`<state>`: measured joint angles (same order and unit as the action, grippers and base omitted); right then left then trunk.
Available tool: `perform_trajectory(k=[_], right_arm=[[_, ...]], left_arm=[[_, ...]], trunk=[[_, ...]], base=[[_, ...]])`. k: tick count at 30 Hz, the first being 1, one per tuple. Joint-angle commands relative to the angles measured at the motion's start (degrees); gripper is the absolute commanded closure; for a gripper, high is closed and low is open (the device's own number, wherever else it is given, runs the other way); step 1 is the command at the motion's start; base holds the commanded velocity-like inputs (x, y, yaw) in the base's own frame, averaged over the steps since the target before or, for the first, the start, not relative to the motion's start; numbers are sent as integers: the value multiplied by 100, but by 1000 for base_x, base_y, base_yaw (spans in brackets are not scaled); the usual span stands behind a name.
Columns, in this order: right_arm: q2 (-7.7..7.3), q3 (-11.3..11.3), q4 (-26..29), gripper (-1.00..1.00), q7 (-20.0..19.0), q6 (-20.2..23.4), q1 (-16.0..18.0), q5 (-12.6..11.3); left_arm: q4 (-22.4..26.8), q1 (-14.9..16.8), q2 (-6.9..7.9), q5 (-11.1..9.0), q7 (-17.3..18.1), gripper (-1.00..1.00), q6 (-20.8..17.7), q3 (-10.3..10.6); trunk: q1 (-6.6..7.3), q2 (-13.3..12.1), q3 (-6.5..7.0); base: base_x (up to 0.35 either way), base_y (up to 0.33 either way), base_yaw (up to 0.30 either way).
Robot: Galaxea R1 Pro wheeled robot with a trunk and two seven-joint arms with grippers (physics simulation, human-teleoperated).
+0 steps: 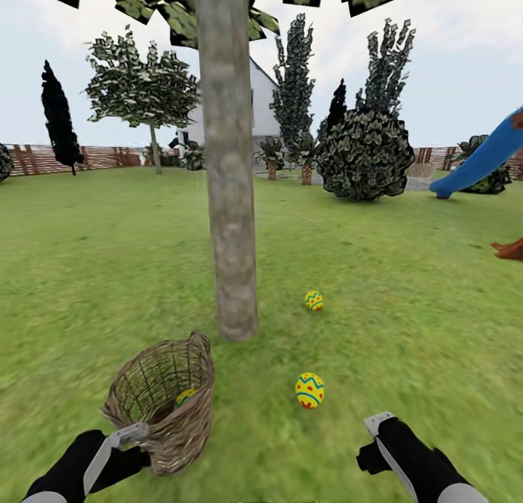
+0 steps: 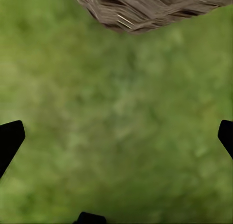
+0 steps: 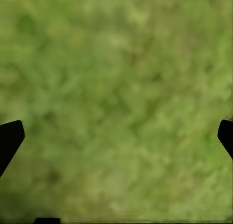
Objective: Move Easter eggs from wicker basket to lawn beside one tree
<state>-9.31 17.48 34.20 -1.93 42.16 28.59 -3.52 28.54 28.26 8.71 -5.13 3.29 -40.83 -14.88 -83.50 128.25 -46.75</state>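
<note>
The left gripper [image 2: 116,136] hangs above the lawn [image 2: 116,112] with its 2 dark fingertips [image 2: 10,139] spread wide and nothing between them, the woven underside of the wicker basket [image 2: 145,10] just beyond them in the left wrist view. The right gripper [image 3: 116,136] is likewise spread wide over bare grass, its fingers [image 3: 10,139] apart and holding nothing. From the head camera, the left gripper [image 1: 127,436] sits against the near side of the basket, at its outer wall, while the right gripper [image 1: 379,423] hovers well apart from the basket on the other side, just short of the nearer loose egg.

The wicker basket [image 1: 163,408] leans tilted on the grass just in front of the tree, its loop handle on the rim side nearest the trunk. 1 Easter egg [image 1: 185,396] shows through the open mouth, low inside the basket. 2 more eggs lie on the lawn [image 1: 407,285] beside the tree [image 1: 229,198]: the nearer egg [image 1: 309,390] rests to the trunk's right and closer to the robot than the trunk's foot, and the farther egg [image 1: 314,300] rests just right of the trunk's base. Beyond the tree stand a round dark bush [image 1: 367,154], a blue slide [image 1: 483,158], a white house [image 1: 258,103] and a wooden fence [image 1: 94,158]
</note>
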Motion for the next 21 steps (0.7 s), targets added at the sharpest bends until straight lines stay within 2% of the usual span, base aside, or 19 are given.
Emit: perform_trajectory(k=[1,13,21], right_arm=[[-8,36,7,-100,8,29,5,-34],[7,45,-1,-100,8,30,6,-34],[33,38,-156,-100,8,0,6,-26]], left_arm=[[8,1,0,-44,-6,-100,-30,-15],[11,2,11,-40,-13,-100,-30,-15],[20,1,17,-40,-13,-100,-30,-15]], trunk=[[2,3,-6],[2,3,-6],[2,3,-6]], base=[[-87,328,-300],[-87,328,-256],[-87,328,-52]])
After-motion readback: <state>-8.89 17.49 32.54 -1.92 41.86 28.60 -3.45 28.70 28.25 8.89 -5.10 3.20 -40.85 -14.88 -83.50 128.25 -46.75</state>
